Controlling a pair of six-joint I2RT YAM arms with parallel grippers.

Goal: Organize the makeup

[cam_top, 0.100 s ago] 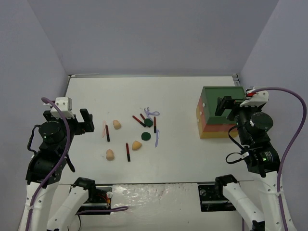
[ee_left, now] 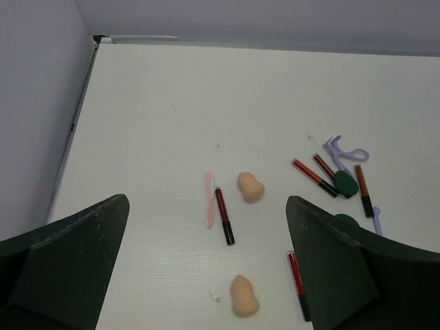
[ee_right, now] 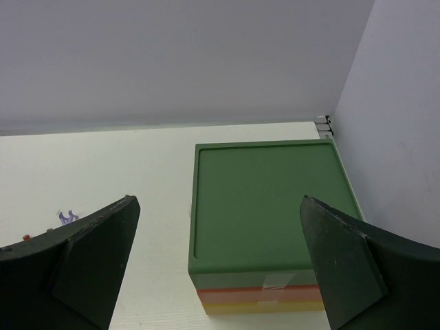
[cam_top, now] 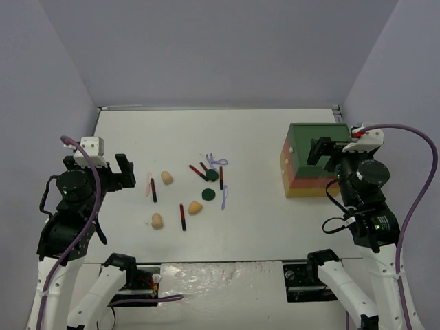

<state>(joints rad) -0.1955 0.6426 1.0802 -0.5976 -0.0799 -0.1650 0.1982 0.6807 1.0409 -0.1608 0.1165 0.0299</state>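
White table (cam_top: 261, 137) has tan egg-shaped sponges (cam_top: 166, 177) and thin dark red sticks (cam_top: 183, 216) mid-table, away from edges; left gripper (ee_left: 206, 206) and right gripper (ee_right: 218, 203) jaws spread wide.

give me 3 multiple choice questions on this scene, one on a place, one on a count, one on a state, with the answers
1. Where does the green-topped box stand?
A) between the arm bases
B) at the right side of the table
C) in the far left corner

2. How many tan egg-shaped sponges lie out?
A) two
B) five
C) three

3. What state is the left gripper in?
A) open, holding nothing
B) shut on a sponge
C) shut on a pink stick

Answers:
1 B, it sits far right in the top view.
2 C, the top view shows three.
3 A, its wrist view shows the jaws wide apart and empty.
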